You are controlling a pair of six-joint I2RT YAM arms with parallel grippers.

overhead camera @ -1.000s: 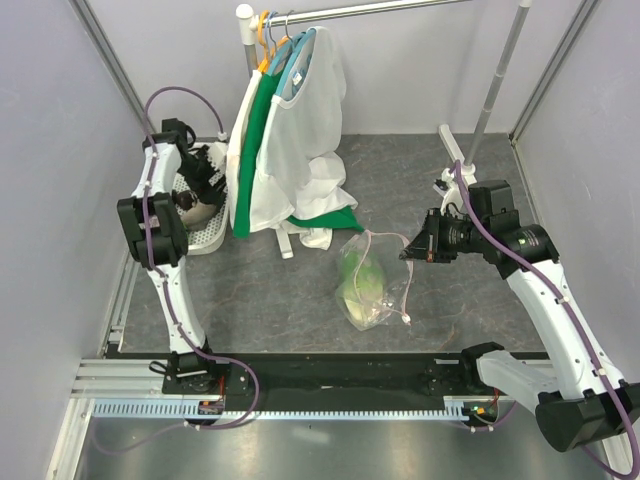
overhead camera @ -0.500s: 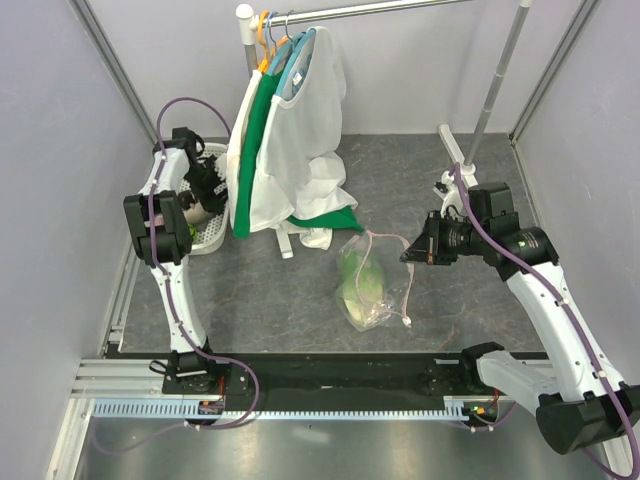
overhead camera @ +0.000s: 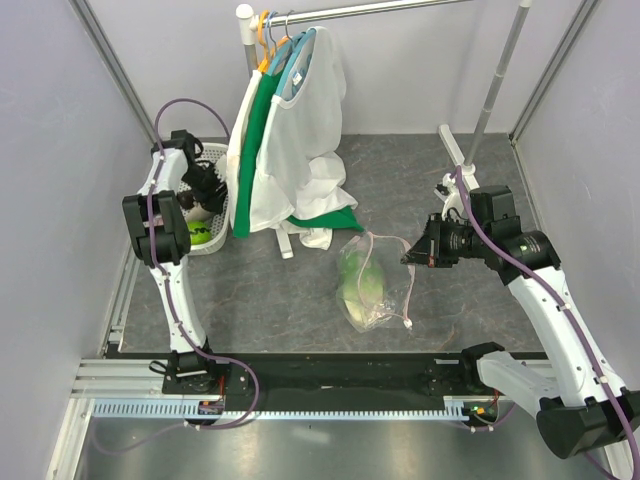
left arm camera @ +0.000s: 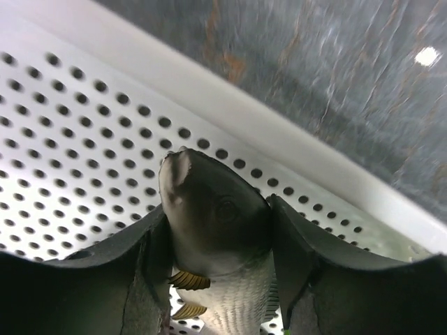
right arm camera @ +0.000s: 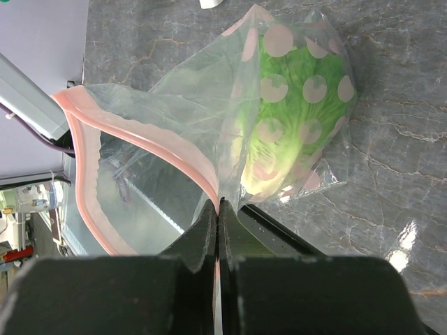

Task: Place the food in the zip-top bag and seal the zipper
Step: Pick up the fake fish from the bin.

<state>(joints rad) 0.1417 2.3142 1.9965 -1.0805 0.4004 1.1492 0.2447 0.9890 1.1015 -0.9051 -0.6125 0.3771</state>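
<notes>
Roughly a quarter of the job looks done, judging by what lies where.

At the upper left of the overhead view, the left end effector (overhead camera: 207,186) reaches into a white perforated basket (overhead camera: 216,243) on the desk (overhead camera: 260,300). Its wrist view shows the fingers (left arm camera: 143,251) pressed against both sides of a pale oblong food item (left arm camera: 204,192) with a dark upper end, so it appears clenched on that piece, just above the basket floor (left arm camera: 70,139). A small green round fruit (overhead camera: 200,234) sits in the basket below the arm. I cannot pick out the eggplant in any view.

In the middle, a white mesh garment (overhead camera: 305,130) hangs from the rail and takes no part in the work.

Right of centre, the zip-top bag (overhead camera: 378,285) lies on the desk with the lettuce head (overhead camera: 360,280) already inside, clear through the dotted plastic in the right wrist view (right arm camera: 293,105). The right end effector (overhead camera: 411,254) is clamped on the bag's mouth, its fingers pinching the pink zipper (right arm camera: 85,164) strip and lifting that edge so the opening gapes toward the right.

So one item is bagged. The piece in the left grasp has to travel across to the open mouth, the fruit and any other food have to follow, and the zipper has not yet been pressed closed.
</notes>
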